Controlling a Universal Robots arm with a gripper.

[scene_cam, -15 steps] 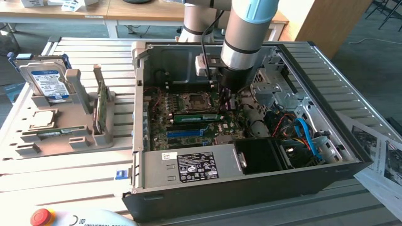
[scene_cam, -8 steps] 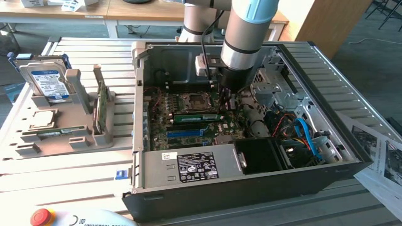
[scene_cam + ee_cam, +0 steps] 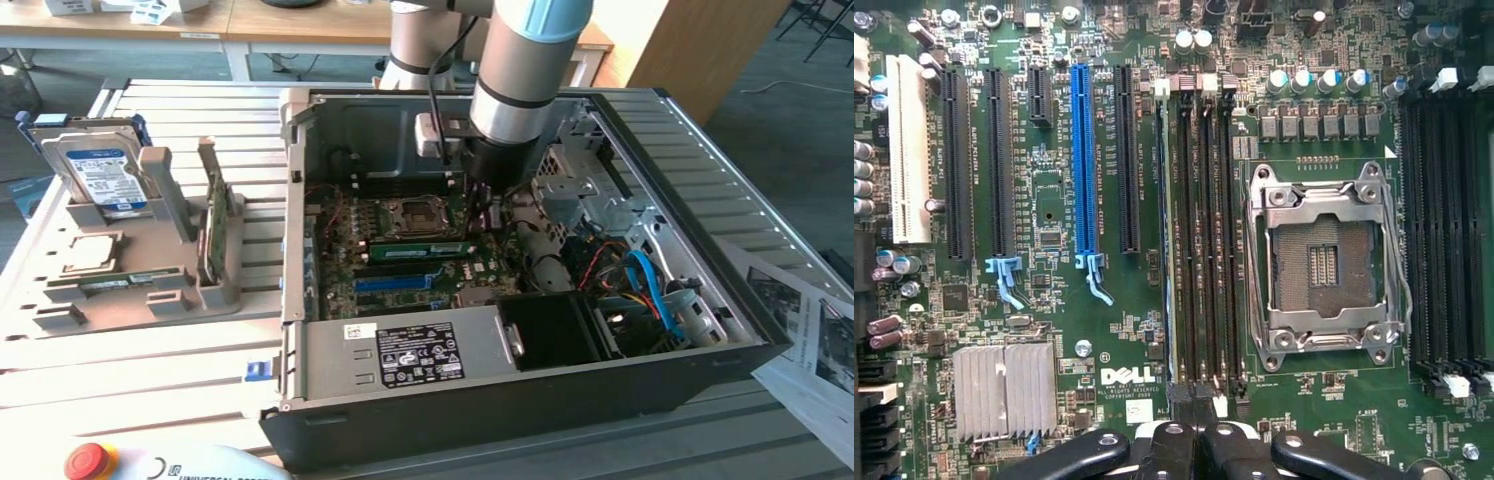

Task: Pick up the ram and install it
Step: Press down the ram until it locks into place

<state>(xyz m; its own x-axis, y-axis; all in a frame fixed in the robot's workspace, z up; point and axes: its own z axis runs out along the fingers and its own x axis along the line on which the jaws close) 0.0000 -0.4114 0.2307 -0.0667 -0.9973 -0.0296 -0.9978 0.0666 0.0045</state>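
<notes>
Showing ram (image 3: 420, 250) seated; wrist cam: gripper (image 3: 1194, 440) shut.

The exterior view looks down at an angle from above the desk (image 3: 147, 370), taking in the whole open computer case (image 3: 534, 390). The wrist view faces straight down, close over the motherboard (image 3: 1104, 330). Both views share the CPU socket (image 3: 408, 214) and neighbouring slots.
</notes>
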